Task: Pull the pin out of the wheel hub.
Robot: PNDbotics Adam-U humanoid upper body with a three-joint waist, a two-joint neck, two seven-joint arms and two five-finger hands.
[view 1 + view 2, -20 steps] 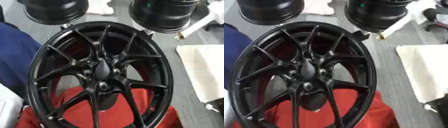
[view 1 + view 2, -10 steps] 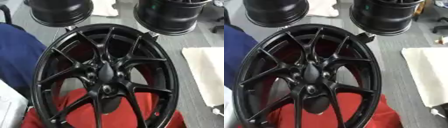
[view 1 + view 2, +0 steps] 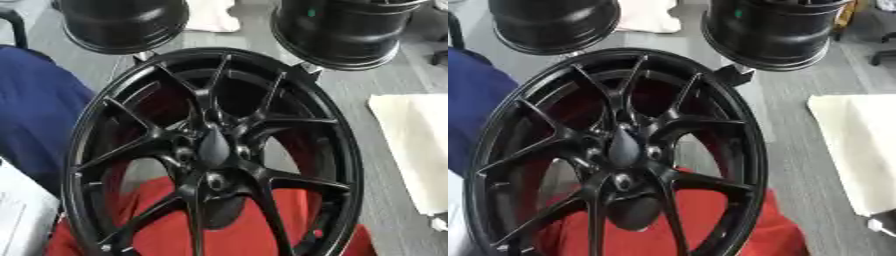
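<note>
A big black spoked wheel hub [image 3: 214, 150] fills the middle of both eye views, resting on a red cloth [image 3: 236, 235]. Its dark centre cap [image 3: 213, 147] is ringed by bolt holes; I cannot make out a pin among them. Neither of my hands shows in either view.
Two more black wheels [image 3: 122, 22] [image 3: 341, 27] stand behind on the grey floor. A blue fabric [image 3: 35, 110] lies at the left, a white sheet [image 3: 416, 145] at the right, a white cloth [image 3: 210, 15] at the back and a white object [image 3: 22, 215] at the lower left.
The whole picture has slid down and a little right, so the camera has moved. The wheel hub itself lies as it did.
</note>
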